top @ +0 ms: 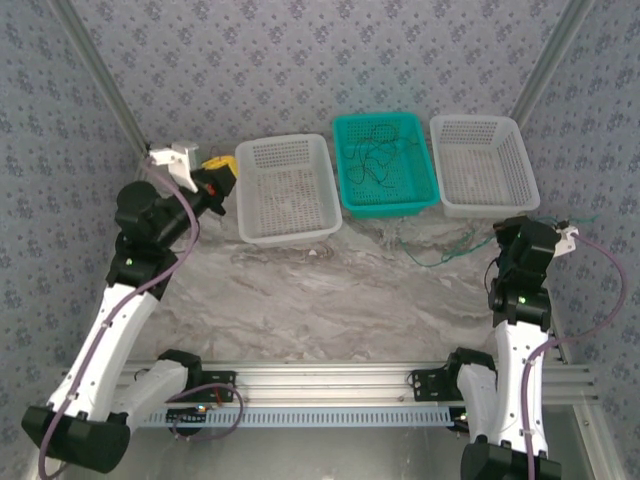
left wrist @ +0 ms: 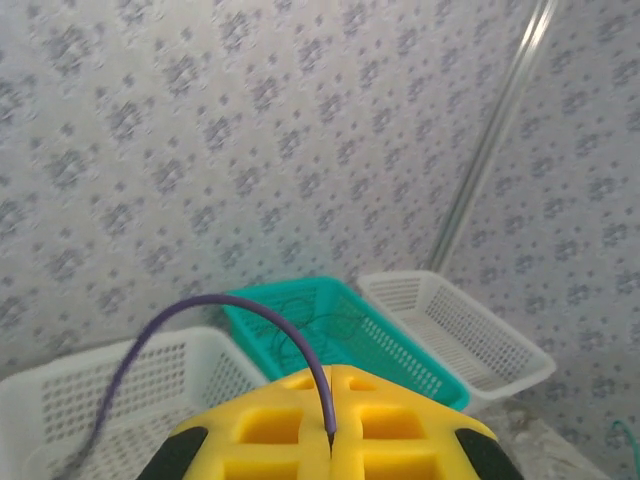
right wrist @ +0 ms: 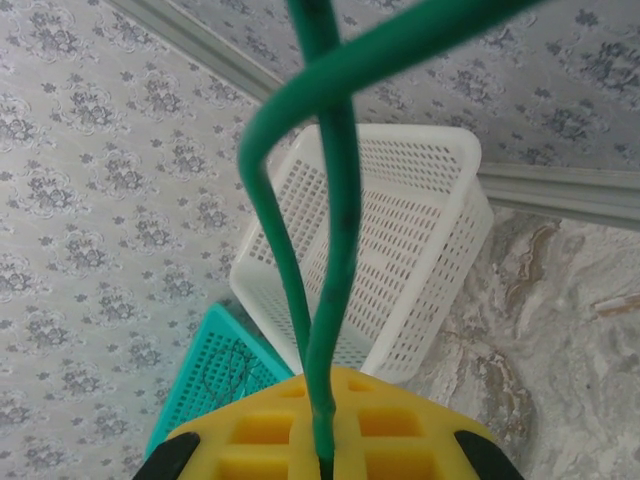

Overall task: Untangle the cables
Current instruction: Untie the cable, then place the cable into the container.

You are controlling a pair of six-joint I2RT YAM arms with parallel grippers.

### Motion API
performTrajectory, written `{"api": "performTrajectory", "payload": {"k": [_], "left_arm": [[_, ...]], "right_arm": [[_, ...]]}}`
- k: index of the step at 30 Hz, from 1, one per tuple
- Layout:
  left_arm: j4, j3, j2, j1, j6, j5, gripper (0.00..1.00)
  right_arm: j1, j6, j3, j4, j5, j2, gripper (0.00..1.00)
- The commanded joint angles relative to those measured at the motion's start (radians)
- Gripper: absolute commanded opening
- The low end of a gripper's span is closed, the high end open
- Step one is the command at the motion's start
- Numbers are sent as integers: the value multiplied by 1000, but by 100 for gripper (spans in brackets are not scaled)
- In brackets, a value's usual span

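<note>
A tangle of thin dark cables [top: 372, 160] lies in the teal basket [top: 385, 207] at the back centre. My left gripper [left wrist: 331, 442] hangs raised beside the left white basket. Its yellow jaws are shut on the end of a thin dark purple-grey cable [left wrist: 200, 303], which arcs up and off to the left. In the top view this gripper [top: 222, 166] sits at the back left. My right gripper [right wrist: 322, 466] is shut on a green cable [right wrist: 338, 250] that loops upward. From the right gripper [top: 570, 233] the green cable [top: 440, 258] trails left across the marble table.
Two white baskets flank the teal one, the left white basket [top: 290, 233] and the right white basket [top: 480, 122]. Patterned walls close in the back and both sides. An aluminium rail [top: 330, 380] with both arm bases runs along the near edge.
</note>
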Motion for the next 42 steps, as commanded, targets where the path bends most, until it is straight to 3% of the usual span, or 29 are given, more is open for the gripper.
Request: {"api": "performTrajectory", "payload": {"k": [1, 9, 15, 21, 23, 26, 28, 31, 35, 37, 40, 42], "left_arm": [[186, 118, 64, -15, -59, 85, 0], [251, 498, 403, -154, 30, 118, 0], [281, 827, 743, -205, -52, 163, 0], [75, 1334, 1133, -242, -91, 198, 0], [-49, 1577, 1301, -261, -78, 215, 0], [-230, 1944, 1540, -286, -39, 187, 0], [-282, 2071, 1647, -293, -53, 162, 0], [-293, 2046, 1696, -296, -90, 153, 0], [-343, 1949, 1696, -314, -41, 135, 0], [-392, 1926, 1696, -323, -8, 111, 11], [-458, 1919, 1694, -332, 27, 80, 61], [-489, 1919, 1683, -337, 44, 57, 76]], "right_arm": [[-6, 24, -14, 46, -46, -5, 0], [-6, 5, -8, 52, -84, -23, 0], [-6, -7, -12, 54, -105, -34, 0], [-7, -65, -1, 43, -112, -37, 0], [-7, -77, -2, 43, -116, -38, 0], [-9, -111, -5, 41, -121, -40, 0], [-12, -123, -5, 34, -116, -41, 0], [-13, -136, -4, 36, -120, -44, 0], [-14, -142, 1, 44, -122, -41, 0], [-15, -137, 1, 47, -125, -40, 0], [-15, -132, -1, 49, -132, -38, 0], [-15, -131, -1, 45, -136, -38, 0]]}}
